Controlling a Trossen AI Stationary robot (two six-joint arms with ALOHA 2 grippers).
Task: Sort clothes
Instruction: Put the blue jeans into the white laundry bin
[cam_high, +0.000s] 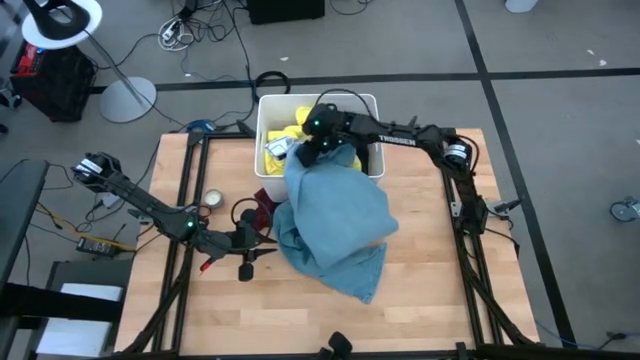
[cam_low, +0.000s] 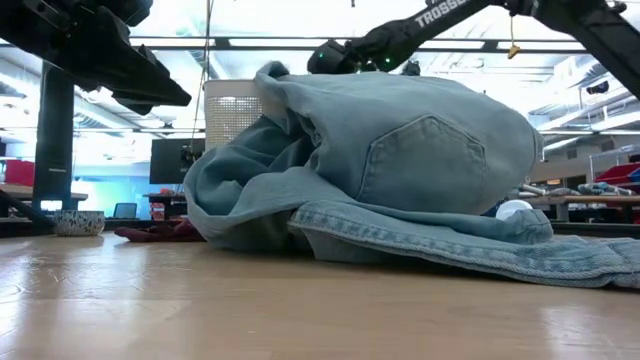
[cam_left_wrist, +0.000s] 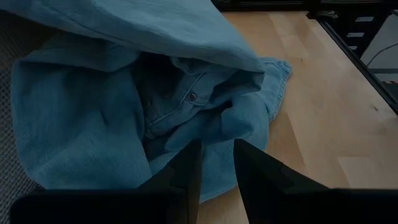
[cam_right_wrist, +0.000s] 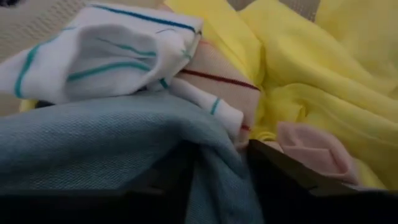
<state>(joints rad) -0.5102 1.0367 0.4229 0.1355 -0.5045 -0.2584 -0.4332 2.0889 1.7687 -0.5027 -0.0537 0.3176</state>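
Big light-blue denim garment heaped mid-surface, its upper edge draped up and over the front rim of the white bin at the far side. Right end effector sits at that rim, over the denim's top edge; in its wrist view the two dark fingers stand apart with denim lying between them, so it reads as open, cloth slack between the fingers rather than pinched. Just past its fingers, inside the bin: yellow fabric, a white piece with teal stripes, a small pink bit. Left end effector hovers above the surface at the denim's near-left edge, fingers part open with a narrow gap, pointing into the folds by a button placket; nothing in its grip that I can see. Dark red cloth pokes out beside the denim on the left, next to a small round object. Step in hand, as I judge it: getting the denim into or out of the bin, I cannot tell which, with the right side having no hold on it. Most of the garment lies outside on the wooden surface. Next move would call for a firm pinch on a thick fold, then a high lift so the trailing bulk clears the rim; the left could gather the lower heap to help
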